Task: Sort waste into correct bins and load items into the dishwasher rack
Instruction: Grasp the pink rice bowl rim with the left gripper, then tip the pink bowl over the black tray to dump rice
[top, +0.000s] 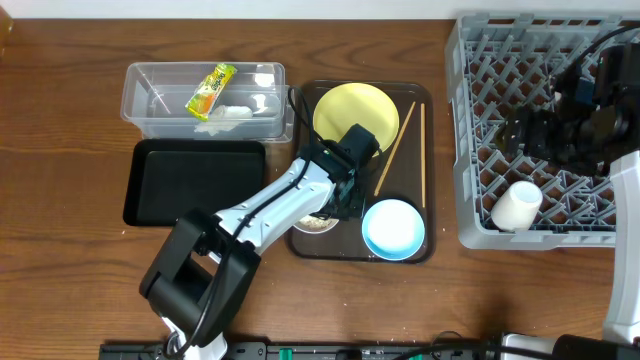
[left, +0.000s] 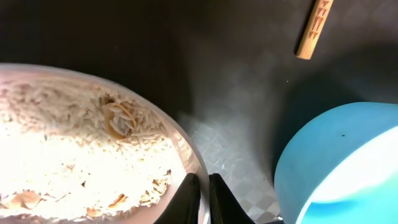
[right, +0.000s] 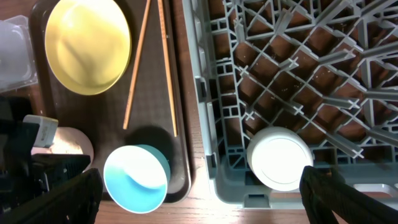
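Note:
My left gripper (top: 340, 203) (left: 200, 198) is shut on the rim of the pinkish-white bowl (top: 316, 223) (left: 186, 146), which holds rice grains (left: 68, 149) and stands on the brown serving tray. The light blue bowl (top: 393, 229) (left: 339, 168) (right: 135, 180) sits beside it. The yellow plate (top: 355, 113) (right: 87, 43) and two chopsticks (top: 395, 147) (right: 138, 62) lie on the same tray. My right gripper (top: 532, 135) (right: 202, 193) is open and empty above the grey rack (top: 480, 190) (right: 217, 124), where the white cup (top: 517, 205) (right: 280, 158) lies. The wrapper (top: 211, 88) and the white scrap (top: 225, 115) lie in the clear tub (top: 140, 75).
The black tray (top: 195, 182) lies in front of the clear tub, left of the brown serving tray (top: 425, 100) (right: 180, 180). My left arm stretches from the front edge over the serving tray's left side.

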